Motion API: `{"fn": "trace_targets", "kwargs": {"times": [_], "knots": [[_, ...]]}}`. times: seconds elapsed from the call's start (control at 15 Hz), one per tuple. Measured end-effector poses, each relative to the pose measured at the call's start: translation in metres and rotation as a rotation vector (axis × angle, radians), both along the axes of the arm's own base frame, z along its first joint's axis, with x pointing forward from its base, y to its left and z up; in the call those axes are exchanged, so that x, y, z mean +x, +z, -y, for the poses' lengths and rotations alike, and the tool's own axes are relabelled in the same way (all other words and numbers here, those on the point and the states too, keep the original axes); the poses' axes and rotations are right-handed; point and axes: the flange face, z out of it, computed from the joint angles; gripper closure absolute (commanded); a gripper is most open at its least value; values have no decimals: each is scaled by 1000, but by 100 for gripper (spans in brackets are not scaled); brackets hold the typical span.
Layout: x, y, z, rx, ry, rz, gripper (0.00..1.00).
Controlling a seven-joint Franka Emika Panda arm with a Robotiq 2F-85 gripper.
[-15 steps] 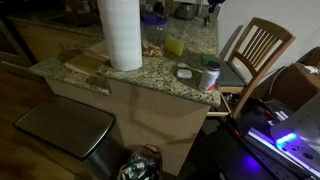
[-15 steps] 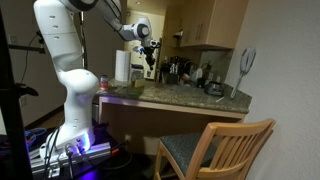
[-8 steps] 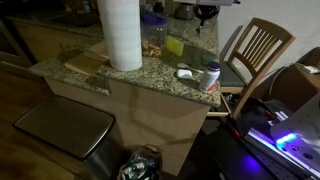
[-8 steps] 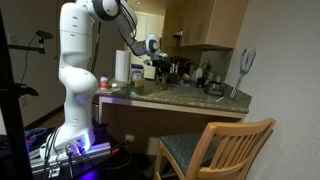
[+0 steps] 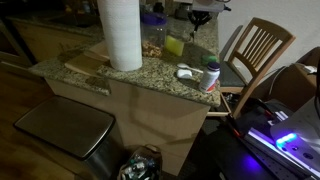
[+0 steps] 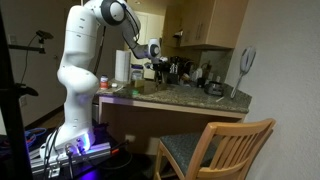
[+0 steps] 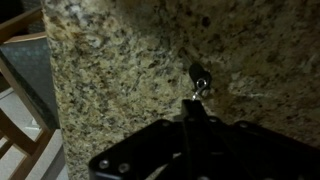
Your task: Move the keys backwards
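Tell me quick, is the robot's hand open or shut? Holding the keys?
Gripper: shut. The keys show just ahead of it, against the granite counter.

The paper towel roll and cutting board crowd one end of the granite counter. Bare stone surrounds the keys (wrist view), and a wooden chair stands beside the counter's edge.

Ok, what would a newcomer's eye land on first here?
A tall white paper towel roll stands on the granite counter in an exterior view. The large white robot arm towers beside the counter, a wooden chair in front. The wrist view shows small dark keys on granite.
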Motion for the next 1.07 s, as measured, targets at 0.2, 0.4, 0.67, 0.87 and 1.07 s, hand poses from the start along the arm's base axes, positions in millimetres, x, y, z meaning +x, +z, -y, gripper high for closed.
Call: {"fn": "trace_targets", "kwargs": {"times": [0.2, 0.4, 0.67, 0.87, 1.07], "knots": [[7, -11, -16, 46, -36, 57, 100], [12, -26, -34, 80, -67, 82, 100], [17, -53, -52, 104, -71, 56, 60], [18, -60, -48, 107, -84, 41, 38], [17, -39, -34, 85, -82, 56, 18]]}}
